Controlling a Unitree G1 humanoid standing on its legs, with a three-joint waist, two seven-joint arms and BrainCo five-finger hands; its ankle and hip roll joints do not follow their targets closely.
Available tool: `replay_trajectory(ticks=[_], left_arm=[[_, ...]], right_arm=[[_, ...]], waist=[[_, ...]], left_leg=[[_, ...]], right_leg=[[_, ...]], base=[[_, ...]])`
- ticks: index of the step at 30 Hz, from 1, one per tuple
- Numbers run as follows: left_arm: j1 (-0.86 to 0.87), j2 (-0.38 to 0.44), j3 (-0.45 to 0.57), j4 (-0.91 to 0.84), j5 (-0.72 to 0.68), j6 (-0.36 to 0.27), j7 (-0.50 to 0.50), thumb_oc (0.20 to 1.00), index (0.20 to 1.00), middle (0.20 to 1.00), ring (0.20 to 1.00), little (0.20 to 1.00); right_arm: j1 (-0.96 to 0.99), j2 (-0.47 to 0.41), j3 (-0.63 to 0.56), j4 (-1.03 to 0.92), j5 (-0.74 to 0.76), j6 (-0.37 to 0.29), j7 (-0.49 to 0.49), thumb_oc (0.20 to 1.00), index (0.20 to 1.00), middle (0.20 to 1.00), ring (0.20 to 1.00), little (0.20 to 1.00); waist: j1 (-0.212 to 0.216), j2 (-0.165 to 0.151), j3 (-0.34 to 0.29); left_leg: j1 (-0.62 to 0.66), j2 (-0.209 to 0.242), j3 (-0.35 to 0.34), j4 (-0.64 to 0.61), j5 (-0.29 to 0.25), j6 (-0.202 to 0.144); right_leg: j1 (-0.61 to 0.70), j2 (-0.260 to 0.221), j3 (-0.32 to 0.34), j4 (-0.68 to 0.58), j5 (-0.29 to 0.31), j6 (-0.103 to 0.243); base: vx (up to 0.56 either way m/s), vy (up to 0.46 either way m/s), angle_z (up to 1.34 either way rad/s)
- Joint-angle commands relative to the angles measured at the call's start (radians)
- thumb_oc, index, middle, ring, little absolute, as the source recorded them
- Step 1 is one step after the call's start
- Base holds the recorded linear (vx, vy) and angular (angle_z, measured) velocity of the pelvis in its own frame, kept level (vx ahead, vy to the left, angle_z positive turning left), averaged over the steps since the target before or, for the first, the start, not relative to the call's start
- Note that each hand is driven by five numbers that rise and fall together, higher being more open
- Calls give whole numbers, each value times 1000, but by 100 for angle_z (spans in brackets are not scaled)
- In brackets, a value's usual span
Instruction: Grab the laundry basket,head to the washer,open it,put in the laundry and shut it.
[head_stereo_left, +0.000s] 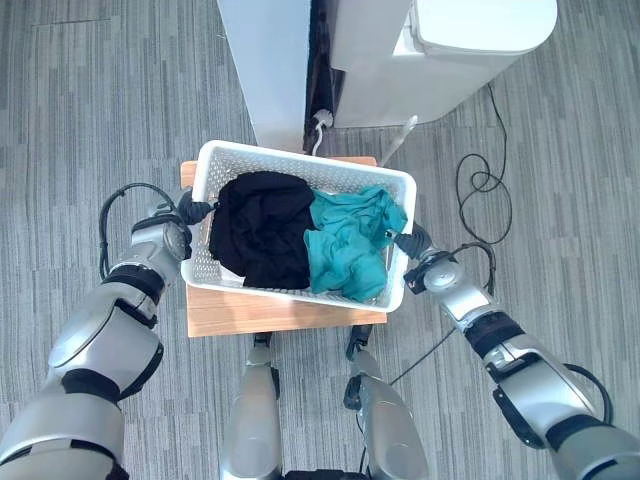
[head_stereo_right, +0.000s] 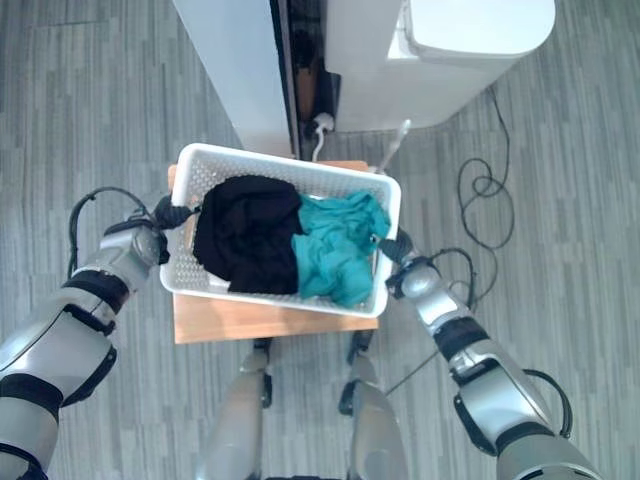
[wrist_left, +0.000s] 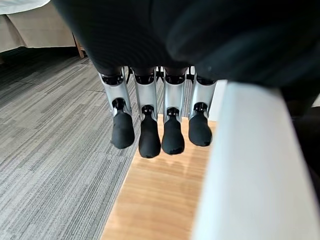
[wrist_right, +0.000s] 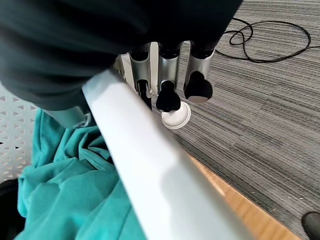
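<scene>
Looking down from the head camera, I see the white washer (head_stereo_left: 440, 50) standing at the far side, beyond a small wooden table (head_stereo_left: 250, 312). The white laundry basket (head_stereo_left: 300, 160) sits on that table and overhangs its right edge. Inside the basket, a black garment (head_stereo_left: 262, 228) fills the left half and a teal garment (head_stereo_left: 350, 240) lies bunched in the right half, the two touching in the middle.

My left hand (head_stereo_left: 192, 210) is at the basket's left end, just beside the rim. In the left wrist camera its fingers (wrist_left: 150, 135) hang straight, side by side, beside the basket wall and above the tabletop, clasping nothing. My right hand (head_stereo_left: 412, 245) is at the basket's right end. In the right wrist camera its fingers (wrist_right: 167, 95) reach down the outside of the rim (wrist_right: 150, 160), fairly straight; I cannot tell whether they actually clamp it.
</scene>
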Motion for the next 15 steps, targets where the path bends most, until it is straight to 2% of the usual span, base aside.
replay_trajectory(ticks=[1,3,4,5,7,11,13,14,15], left_arm=[[107,-19,-15,-27,79,37,10,200,200,200,200,200],[208,50,66,-239,86,47,14,200,200,200,200,200],[317,95,167,-426,80,45,10,200,200,200,200,200],[327,98,173,-438,82,49,6,200,200,200,200,200],[475,116,307,-628,66,44,-15,200,200,200,200,200],[678,88,485,-844,-9,27,-52,200,200,200,200,200],[728,64,521,-881,-71,20,-77,200,200,200,200,200],[735,64,525,-885,-72,20,-79,200,200,200,200,200],[784,56,564,-918,-108,13,-100,200,200,200,200,200]], right_arm=[[44,-70,-77,-142,-16,-37,-9,200,200,200,200,200],[135,-98,-145,-239,-17,-27,1,200,200,200,200,200],[229,-121,-213,-304,-11,-21,19,200,200,200,200,200],[235,-121,-213,-311,-13,-19,21,200,200,200,200,200],[367,-137,-314,-396,-5,-4,50,200,200,200,200,200],[544,-152,-449,-489,0,29,104,200,200,200,200,200],[564,-151,-483,-482,19,41,119,200,200,200,200,200],[567,-153,-482,-484,19,43,121,200,200,200,200,200],[556,-156,-493,-470,16,53,138,200,200,200,200,200]], waist=[[11,53,26],[16,53,-3],[22,55,-33],[21,54,-35],[20,55,-70],[5,64,-128],[-5,72,-146],[-4,73,-148],[-12,80,-169]], left_leg=[[64,-15,-47,-144,42,49],[87,-20,-41,-132,14,54],[115,-26,-36,-122,-15,58],[112,-27,-35,-121,-11,59],[142,-40,-34,-111,-36,67],[194,-82,-26,-99,-71,91],[211,-111,-14,-100,-81,101],[211,-114,-11,-100,-81,103],[215,-121,30,-103,-82,106]], right_leg=[[63,-64,48,126,-138,84],[83,-71,51,134,-147,88],[105,-78,53,141,-157,93],[104,-79,54,139,-152,92],[132,-91,57,140,-155,95],[174,-121,64,133,-139,103],[172,-149,68,116,-75,121],[173,-151,71,109,-69,124],[138,-198,76,87,68,170]], base=[[69,15,2],[118,40,0],[104,44,-5],[125,49,-11],[130,61,-8],[116,130,7],[16,156,1],[-77,176,-1],[-136,133,-12]])
